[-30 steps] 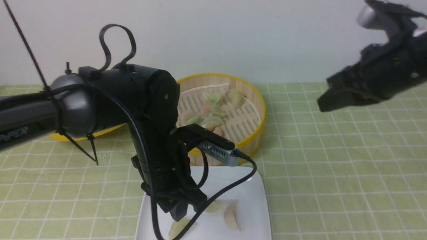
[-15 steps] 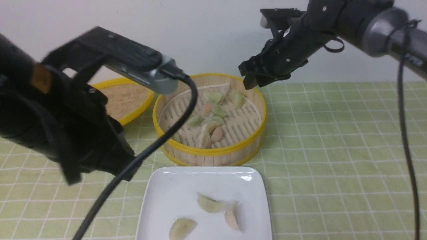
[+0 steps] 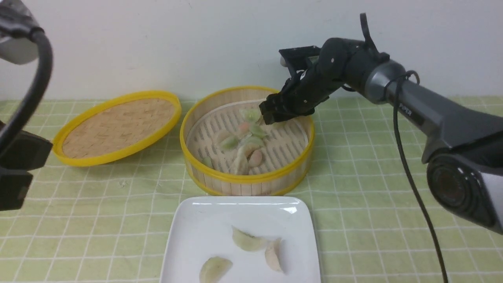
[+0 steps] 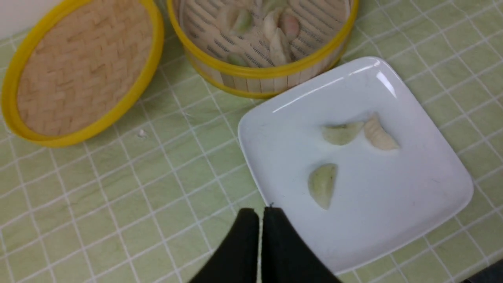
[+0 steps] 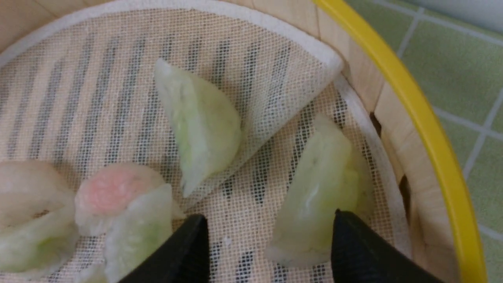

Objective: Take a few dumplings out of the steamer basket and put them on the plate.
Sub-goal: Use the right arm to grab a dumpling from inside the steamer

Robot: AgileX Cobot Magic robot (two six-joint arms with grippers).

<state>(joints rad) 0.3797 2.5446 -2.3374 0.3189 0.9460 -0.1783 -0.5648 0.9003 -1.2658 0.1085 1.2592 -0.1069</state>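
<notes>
Soft, even indoor light fills all 3 views; glare streaks the far rim of the plate (image 3: 196, 236), a faint shadow falls right of the steamer basket (image 3: 251, 186), and the close left arm (image 3: 17, 157) is blurred.

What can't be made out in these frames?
Front view: open right gripper hides pale green crescent dumpling by far wall of round yellow-rimmed bamboo steamer basket; right wrist view leaves contact unclear.
Front view: left gripper partly out of frame; left wrist view shows it shut.
Front view: bottom edge cuts off the glossy white square plate on its near side.
Piled dumplings in the basket overlap; count uncertain.
</notes>
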